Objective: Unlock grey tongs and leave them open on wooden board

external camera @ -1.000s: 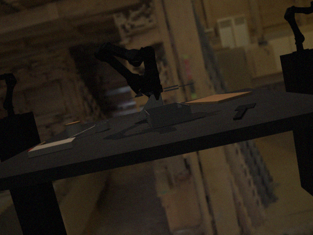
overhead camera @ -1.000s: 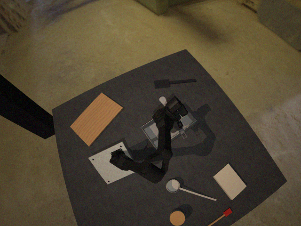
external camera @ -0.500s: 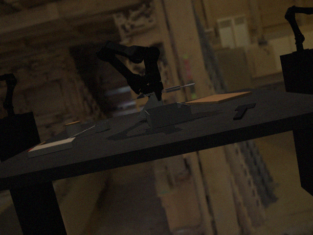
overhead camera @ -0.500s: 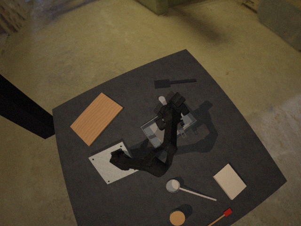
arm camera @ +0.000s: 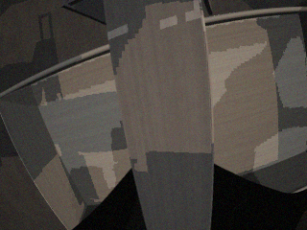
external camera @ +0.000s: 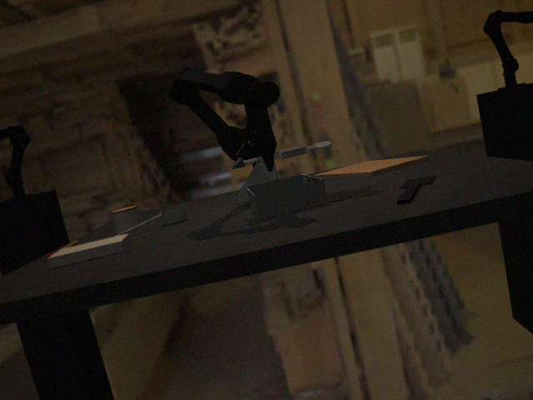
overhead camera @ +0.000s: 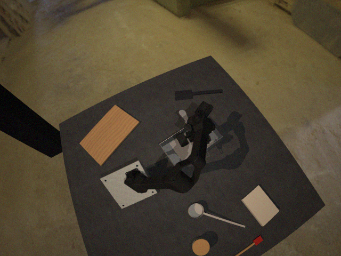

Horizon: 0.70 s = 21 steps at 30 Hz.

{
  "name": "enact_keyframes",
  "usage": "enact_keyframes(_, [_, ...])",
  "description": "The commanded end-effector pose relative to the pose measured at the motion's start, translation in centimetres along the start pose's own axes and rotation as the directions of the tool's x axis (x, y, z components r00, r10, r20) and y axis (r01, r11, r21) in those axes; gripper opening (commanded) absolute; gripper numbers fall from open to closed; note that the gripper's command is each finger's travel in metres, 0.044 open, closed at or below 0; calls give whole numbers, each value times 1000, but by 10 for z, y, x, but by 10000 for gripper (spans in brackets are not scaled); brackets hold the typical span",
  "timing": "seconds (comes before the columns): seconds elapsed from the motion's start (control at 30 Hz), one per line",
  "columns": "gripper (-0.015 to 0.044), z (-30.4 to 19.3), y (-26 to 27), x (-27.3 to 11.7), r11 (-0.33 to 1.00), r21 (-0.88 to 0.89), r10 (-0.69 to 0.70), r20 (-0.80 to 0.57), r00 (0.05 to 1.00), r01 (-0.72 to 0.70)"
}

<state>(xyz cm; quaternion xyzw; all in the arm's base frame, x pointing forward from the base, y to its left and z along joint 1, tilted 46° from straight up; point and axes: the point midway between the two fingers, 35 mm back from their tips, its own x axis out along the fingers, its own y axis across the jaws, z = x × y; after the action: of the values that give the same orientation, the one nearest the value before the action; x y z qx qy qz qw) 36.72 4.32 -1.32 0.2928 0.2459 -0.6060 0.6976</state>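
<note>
Claw (external camera: pixel 261 160) clamped on tongs (external camera: pixel 301 149), held roughly level above tin (external camera: pixel 286 194), tips seemingly toward the board (external camera: pixel 371 166) at counter's far-left edge.

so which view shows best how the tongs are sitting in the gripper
The exterior view: the tongs stick out sideways from the shut gripper, lifted above the roasting tin. The top view shows mainly one end past the arm; the wrist view shows only a close grey band.
</note>
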Motion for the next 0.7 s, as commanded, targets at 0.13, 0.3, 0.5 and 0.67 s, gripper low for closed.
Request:
enact_keyframes(0.13, [-150, 4, -5, -4, 994, 14, -106, 12, 994, 106])
enact_keyframes(0.3, [-150, 4, -5, -4, 994, 14, -109, 12, 994, 109])
enact_keyframes(0.5, [-150, 2, -5, -5, 995, 0, -104, 17, 994, 104])
enact_keyframes(0.67, [-150, -22, -8, -13, 992, -82, -97, 2, 995, 97])
